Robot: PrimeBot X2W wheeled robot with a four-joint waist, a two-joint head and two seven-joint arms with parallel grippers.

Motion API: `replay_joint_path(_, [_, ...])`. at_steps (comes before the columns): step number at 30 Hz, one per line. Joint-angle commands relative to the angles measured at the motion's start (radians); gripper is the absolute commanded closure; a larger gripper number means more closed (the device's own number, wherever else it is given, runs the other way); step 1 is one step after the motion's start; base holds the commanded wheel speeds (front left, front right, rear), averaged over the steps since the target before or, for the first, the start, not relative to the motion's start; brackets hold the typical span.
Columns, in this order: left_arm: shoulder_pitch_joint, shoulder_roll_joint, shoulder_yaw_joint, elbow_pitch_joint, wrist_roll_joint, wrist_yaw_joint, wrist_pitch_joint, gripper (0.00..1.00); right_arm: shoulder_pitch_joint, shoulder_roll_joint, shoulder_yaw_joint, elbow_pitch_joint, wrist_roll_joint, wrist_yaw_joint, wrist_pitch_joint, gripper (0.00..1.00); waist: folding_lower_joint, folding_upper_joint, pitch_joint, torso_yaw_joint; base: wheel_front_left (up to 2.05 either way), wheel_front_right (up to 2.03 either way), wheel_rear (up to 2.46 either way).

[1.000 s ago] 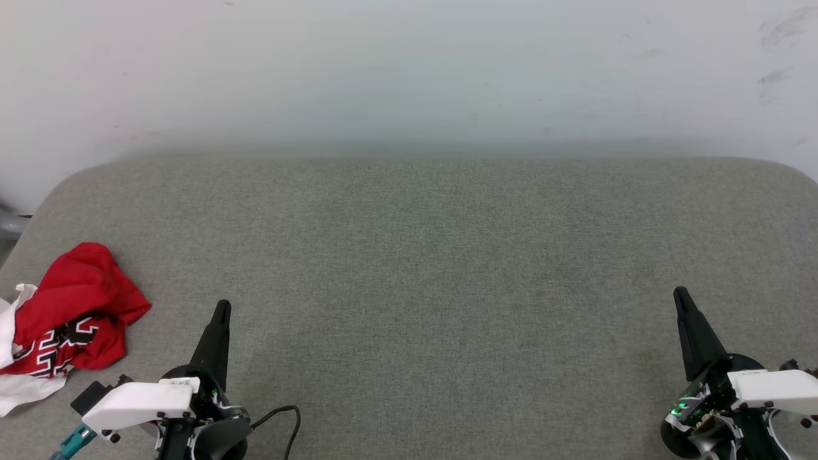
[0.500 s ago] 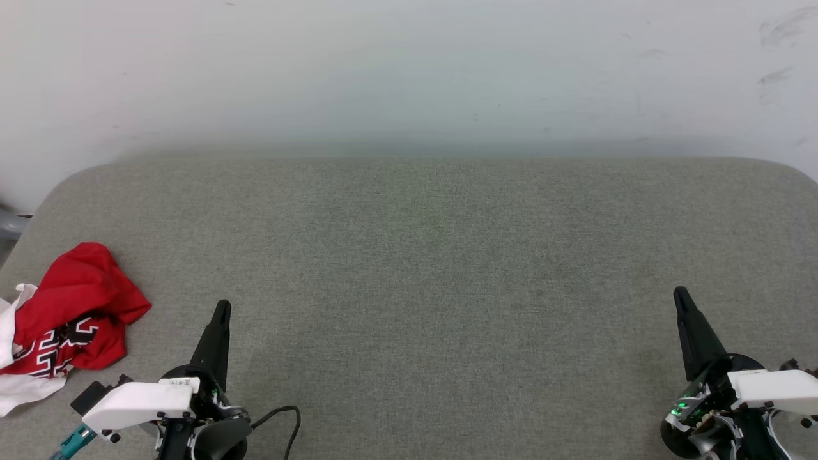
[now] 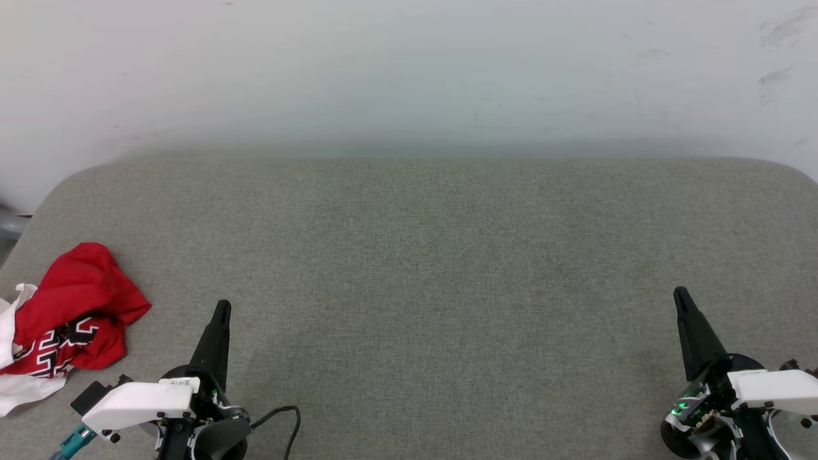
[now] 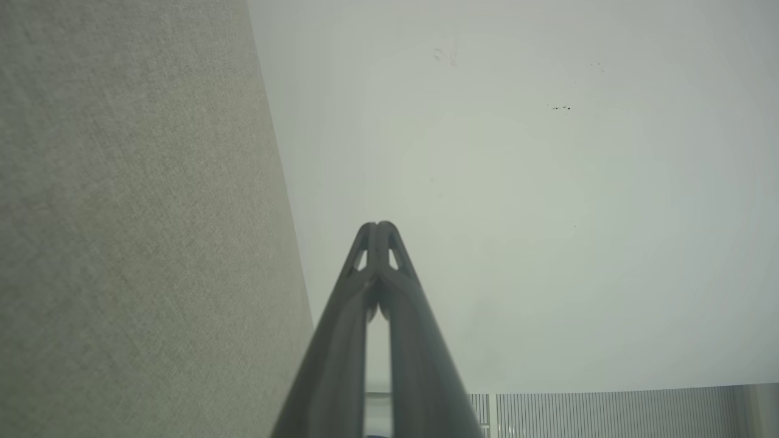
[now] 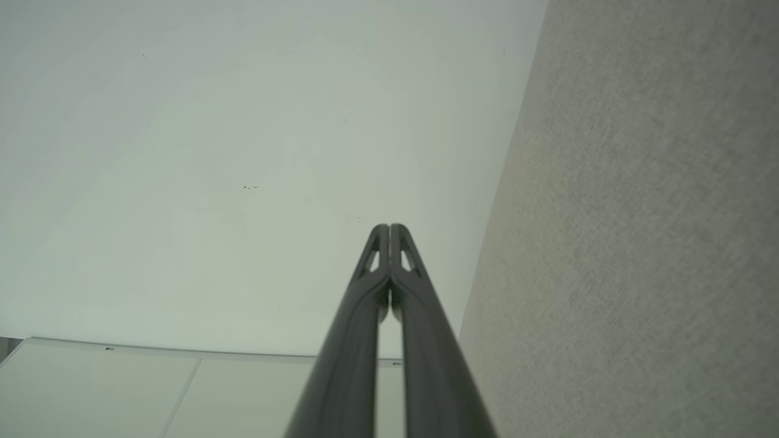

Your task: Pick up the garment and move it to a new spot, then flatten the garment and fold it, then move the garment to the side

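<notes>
The garment (image 3: pixel 70 319) lies crumpled at the far left edge of the grey fabric table (image 3: pixel 434 268), red with white parts and black lettering showing. My left gripper (image 3: pixel 222 306) rests at the lower left, a little to the right of the garment and apart from it, fingers shut with nothing in them. My right gripper (image 3: pixel 679 294) rests at the lower right, shut and empty. In the left wrist view the left gripper (image 4: pixel 377 225) has its tips touching. In the right wrist view the right gripper (image 5: pixel 389 226) is closed the same way.
A pale wall (image 3: pixel 409 70) stands behind the table's far edge. The table has rounded far corners. A black cable (image 3: pixel 287 418) loops by my left wrist. A grey object (image 3: pixel 9 223) sits off the table's left side.
</notes>
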Motion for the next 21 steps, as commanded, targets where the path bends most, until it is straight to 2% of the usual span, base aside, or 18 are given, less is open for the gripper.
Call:
replay_joint_path(1, [-0.006, -0.001, 0.003, -0.001, 0.0, -0.003, 0.001, 1.0, -0.012, 0.004, 0.0, 0.001, -0.005, 0.0, 0.0, 1.0, 0.0, 0.0, 0.0, 0.0, 0.0, 0.0, 0.0])
replay_joint_path(21, [-0.006, -0.001, 0.003, -0.001, 0.0, -0.003, 0.001, 1.0, -0.012, 0.004, 0.0, 0.001, -0.005, 0.0, 0.0, 1.0, 0.0, 0.0, 0.0, 0.0, 0.0, 0.0, 0.0])
